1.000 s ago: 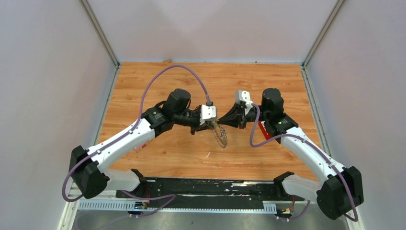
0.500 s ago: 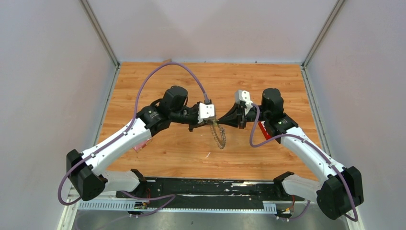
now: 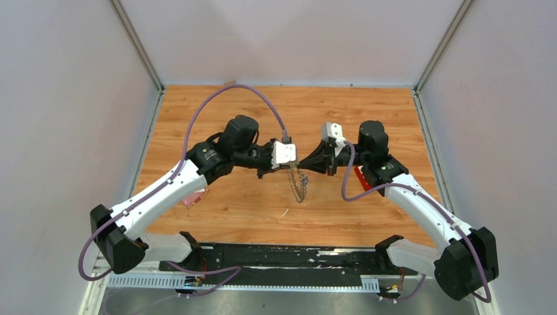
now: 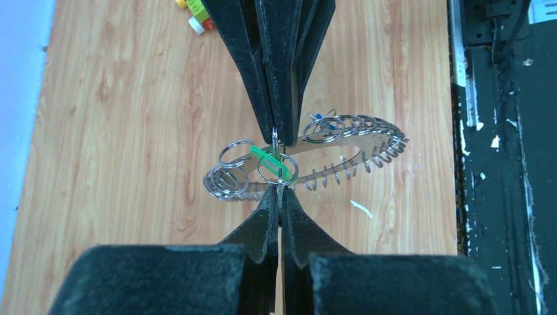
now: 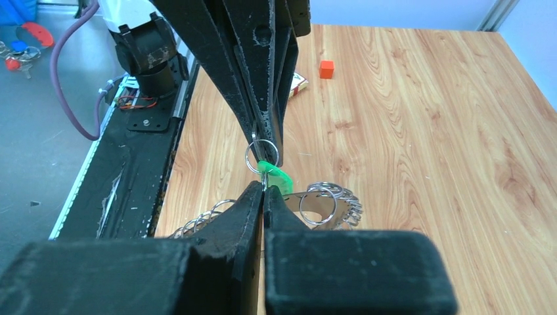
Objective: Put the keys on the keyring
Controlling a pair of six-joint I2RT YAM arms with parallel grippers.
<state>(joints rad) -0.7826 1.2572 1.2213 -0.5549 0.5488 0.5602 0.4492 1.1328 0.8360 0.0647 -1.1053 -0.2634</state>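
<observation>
The keyring (image 3: 299,184), a large silver ring fringed with small split rings, hangs in the air below where my two grippers meet tip to tip. It also shows in the left wrist view (image 4: 341,147) and in the right wrist view (image 5: 325,205). My left gripper (image 4: 278,189) is shut on a thin ring of it. My right gripper (image 5: 264,187) is shut on the small ring of the green key (image 5: 276,176), which lies between the tips (image 4: 266,157). A small blue bit (image 4: 317,117) shows among the far rings; the blue key is not clearly seen.
A pink card (image 3: 194,199) lies under the left arm. A red block (image 3: 359,176) lies by the right arm. A small orange cube (image 5: 326,69) sits further out. Small coloured blocks (image 4: 194,9) lie on the wood. A black rail (image 3: 282,257) runs along the near edge.
My left arm has risen a little. The keyring has swung from a tilt to hanging more straight down. The right arm has barely moved.
</observation>
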